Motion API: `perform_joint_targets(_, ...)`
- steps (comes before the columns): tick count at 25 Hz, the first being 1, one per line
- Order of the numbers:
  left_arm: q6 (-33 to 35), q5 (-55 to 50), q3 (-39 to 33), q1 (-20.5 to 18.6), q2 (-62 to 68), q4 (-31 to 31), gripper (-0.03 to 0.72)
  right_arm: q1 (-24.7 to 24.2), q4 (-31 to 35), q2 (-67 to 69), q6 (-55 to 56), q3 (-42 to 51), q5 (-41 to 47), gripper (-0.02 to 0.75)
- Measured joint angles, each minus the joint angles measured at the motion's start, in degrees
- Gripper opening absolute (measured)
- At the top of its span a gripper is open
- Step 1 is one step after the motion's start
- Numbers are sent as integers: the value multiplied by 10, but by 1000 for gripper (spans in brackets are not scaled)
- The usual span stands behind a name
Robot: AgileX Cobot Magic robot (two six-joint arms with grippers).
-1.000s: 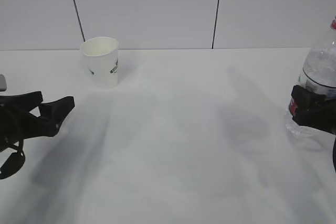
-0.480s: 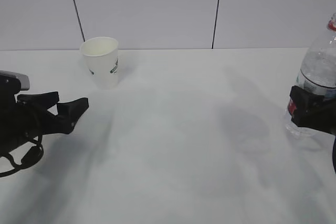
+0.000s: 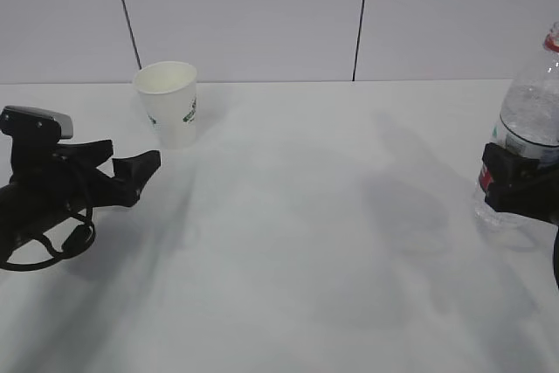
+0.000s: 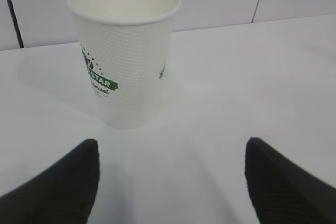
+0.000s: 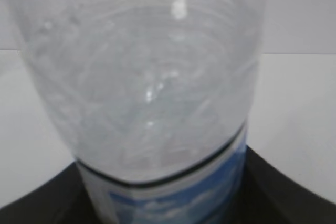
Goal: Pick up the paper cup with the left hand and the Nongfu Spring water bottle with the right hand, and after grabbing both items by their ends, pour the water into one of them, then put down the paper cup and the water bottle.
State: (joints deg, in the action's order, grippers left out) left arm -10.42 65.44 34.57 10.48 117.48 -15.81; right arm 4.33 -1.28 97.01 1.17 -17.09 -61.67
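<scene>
White cup (image 3: 169,102) stands upright near the table's (image 3: 288,216) back edge, ungrasped; my left gripper (image 3: 122,169) gapes wide just short of it. My right gripper (image 3: 515,183) clamps the bottle (image 3: 529,128) at its label. Cup grasp, pouring, setting down remain.

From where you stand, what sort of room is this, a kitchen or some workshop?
Probably a lab test bench, not a kitchen: a bare white table against plain white wall panels, with only a paper cup, a water bottle and black robot arms.
</scene>
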Motion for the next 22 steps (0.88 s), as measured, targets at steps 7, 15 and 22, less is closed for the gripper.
perform_joint_targets(7,0,1,38,0,36,0,646,0,-5,0,0,0,0,453)
perform_joint_targets(15,1,0,86,0,81,0,646,0,-7,0,0,0,0,453)
perform_joint_targets(22,1,0,127,0,113,0,689,0,-7,0,-3,0,0,453)
